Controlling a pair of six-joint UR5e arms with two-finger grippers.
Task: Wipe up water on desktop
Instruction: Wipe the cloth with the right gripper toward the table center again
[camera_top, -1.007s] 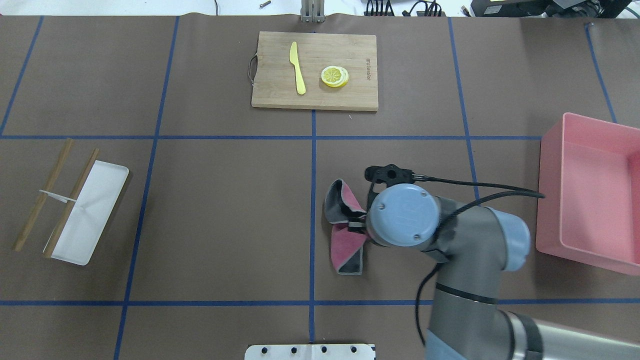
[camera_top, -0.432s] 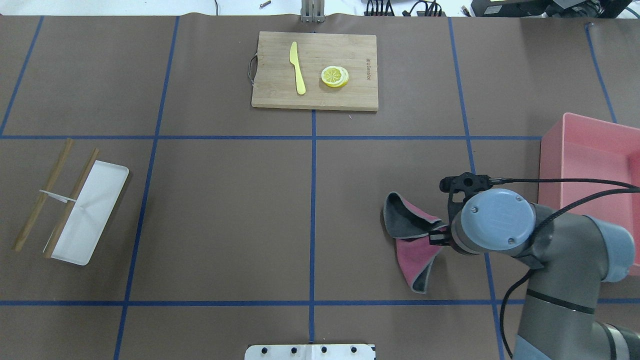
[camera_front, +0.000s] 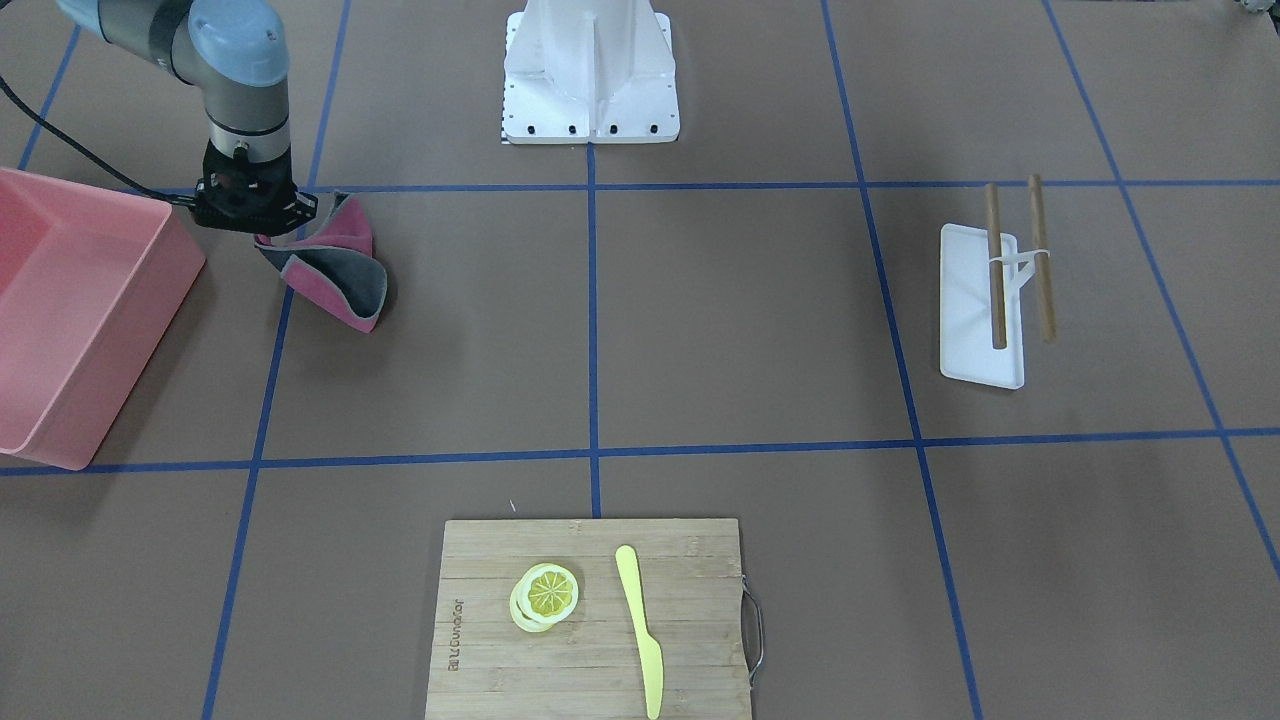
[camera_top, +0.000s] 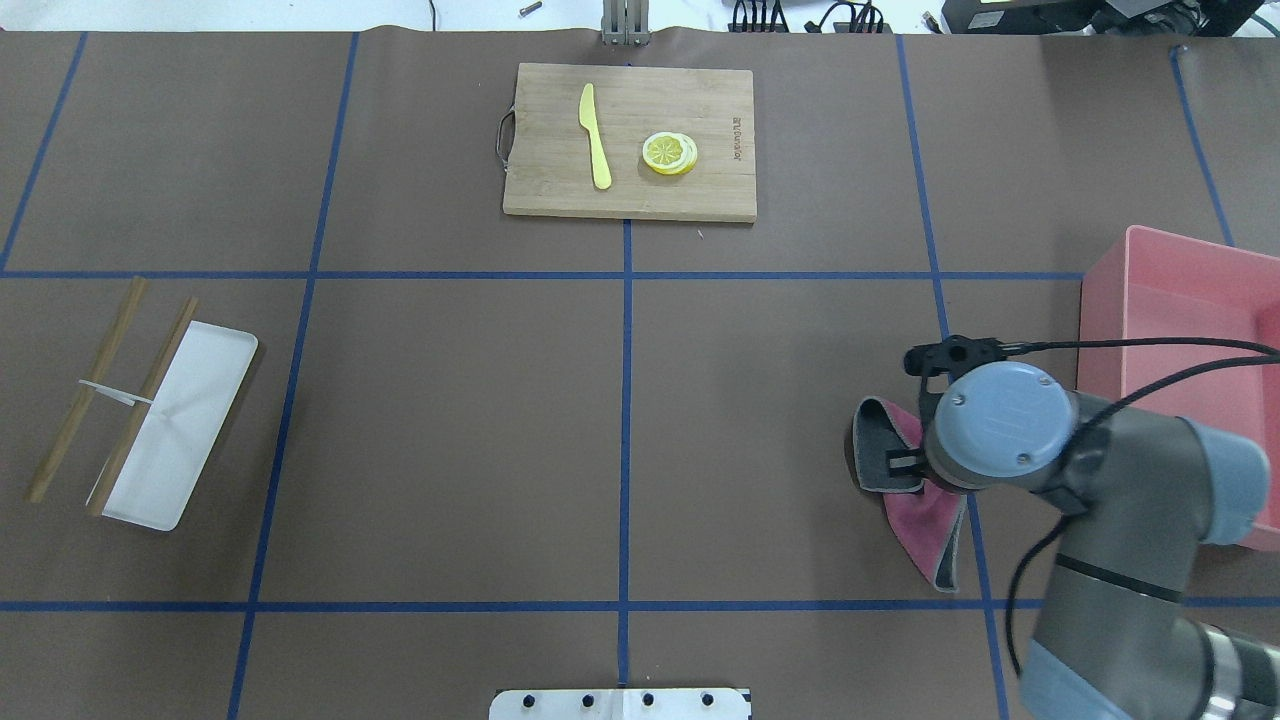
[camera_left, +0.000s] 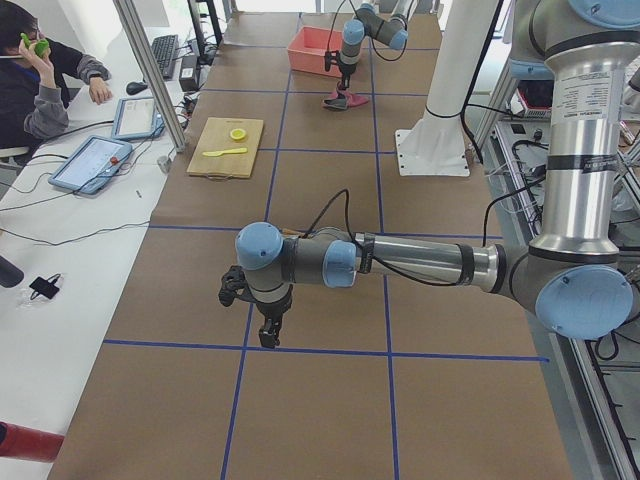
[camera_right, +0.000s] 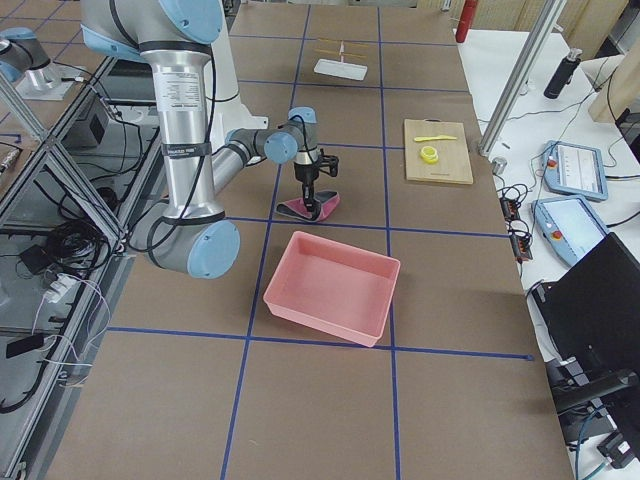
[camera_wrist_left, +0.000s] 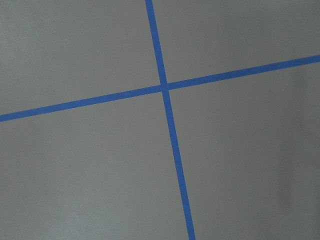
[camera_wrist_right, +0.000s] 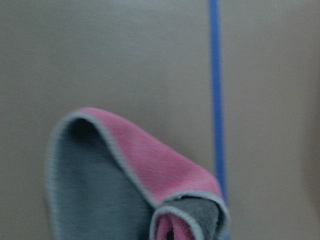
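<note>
Your right pincer (camera_front: 268, 232) was clamped on a bunched corner of the pink-and-grey cloth (camera_front: 340, 270). It pointed straight down at the bench (camera_top: 450, 420), and in the overhead view the wrist hid most of it. The cloth hung in a loose fold, grey side curling outward, with its lower flap trailing on the bench across a blue tape line. That put it on the robot's right side, near the pink bin (camera_front: 110, 330) but not touching it. On the wrist camera you saw the fold close up, slightly blurred, with the tape line running beside it. Your left pincer (camera_left: 268, 335) hovered high over the bench at the far end, well apart from the cloth. It showed only in the side view, so I cannot tell how its jaws stood. Its wrist camera showed only bare bench and a tape crossing. Across the bench lay the board (camera_top: 700, 195) with a yellow knife (camera_top: 596, 140) and lemon slices (camera_top: 668, 153). A white tray (camera_top: 190, 420) sat at the robot's left, with two sticks (camera_top: 85, 400) by it.
</note>
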